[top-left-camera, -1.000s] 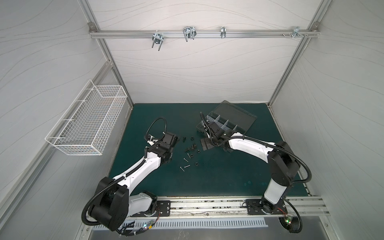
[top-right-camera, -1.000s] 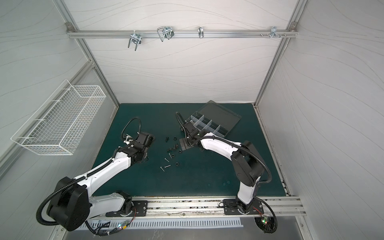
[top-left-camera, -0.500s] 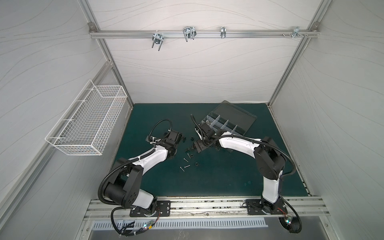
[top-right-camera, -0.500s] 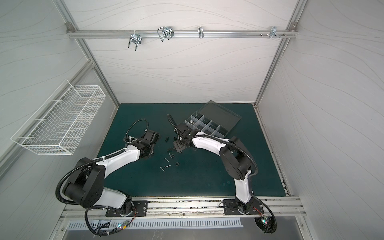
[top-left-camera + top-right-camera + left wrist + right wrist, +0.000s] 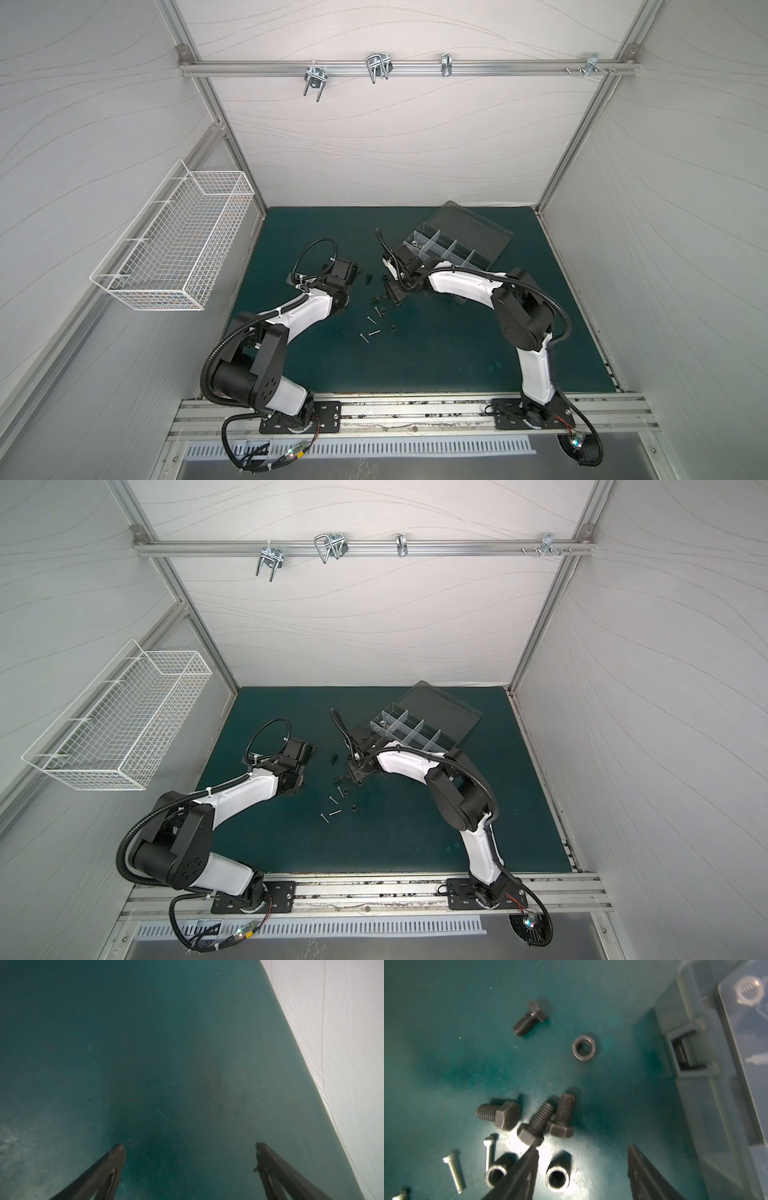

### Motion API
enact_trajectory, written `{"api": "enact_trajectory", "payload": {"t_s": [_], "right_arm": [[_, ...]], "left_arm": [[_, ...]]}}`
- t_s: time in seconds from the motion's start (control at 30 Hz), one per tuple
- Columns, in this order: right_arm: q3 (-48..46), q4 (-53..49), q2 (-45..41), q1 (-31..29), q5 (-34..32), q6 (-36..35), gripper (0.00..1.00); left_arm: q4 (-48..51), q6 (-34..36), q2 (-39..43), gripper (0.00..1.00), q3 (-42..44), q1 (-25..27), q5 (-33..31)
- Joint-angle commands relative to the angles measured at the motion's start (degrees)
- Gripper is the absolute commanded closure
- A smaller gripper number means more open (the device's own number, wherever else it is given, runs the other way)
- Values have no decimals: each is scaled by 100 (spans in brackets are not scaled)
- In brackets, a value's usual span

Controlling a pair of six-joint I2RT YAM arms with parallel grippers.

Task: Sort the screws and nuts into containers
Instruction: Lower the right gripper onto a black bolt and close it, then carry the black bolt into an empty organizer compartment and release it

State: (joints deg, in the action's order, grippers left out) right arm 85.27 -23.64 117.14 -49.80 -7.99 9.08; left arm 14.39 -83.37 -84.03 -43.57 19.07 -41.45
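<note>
The green bench (image 5: pixel 436 357) is carrying most screws (image 5: pixel 500 1115) and nuts (image 5: pixel 575 1049) loose; the containers (image 5: pixel 440 249) are holding few; left pincer (image 5: pixel 189 1145) and right pincer (image 5: pixel 584 1147) are standing apart.

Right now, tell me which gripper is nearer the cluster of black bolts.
Right. The right gripper hangs just over the black bolts, with one fingertip at a bolt's hex head. The left gripper is open over bare mat, off to their left in both top views.

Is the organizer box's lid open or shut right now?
Open. In both top views the clear lid lies folded back behind the organizer box, leaving the inside uncovered.
</note>
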Motion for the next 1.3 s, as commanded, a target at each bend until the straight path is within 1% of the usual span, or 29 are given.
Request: {"api": "enact_trajectory", "payload": {"t_s": [0.0,0.1,0.23,0.47,0.57,0.7,0.8,0.83,0.93,1.1,1.27], "right_arm": [[219,-106,216,-18,185,-37,40],[296,-141,329,-20,208,-4,48],[341,-159,438,-16,201,15,53],[452,-186,653,-15,269,-2,57],[540,-217,772,-16,294,-3,60],[612,-258,886,-20,326,-11,67],[606,-288,881,-16,351,-12,79],[610,-297,858,-14,361,-7,84],[634,-369,693,-12,362,-33,93],[678,-500,172,90,305,-79,96],[756,-727,-220,398,234,-38,98]], "left_arm": [[-103,284,252,1,118,-86,-44],[-126,383,404,1,239,-139,5],[-150,457,549,1,308,-176,1],[-180,621,650,1,361,-187,22],[-165,611,669,1,402,-184,7],[-123,603,690,1,402,-198,-20],[-112,603,704,1,402,-202,-25],[-103,603,709,1,401,-202,-30],[-87,603,728,1,401,-209,-31],[-77,608,734,1,394,-211,-30],[-65,603,673,1,341,-206,50]]}}
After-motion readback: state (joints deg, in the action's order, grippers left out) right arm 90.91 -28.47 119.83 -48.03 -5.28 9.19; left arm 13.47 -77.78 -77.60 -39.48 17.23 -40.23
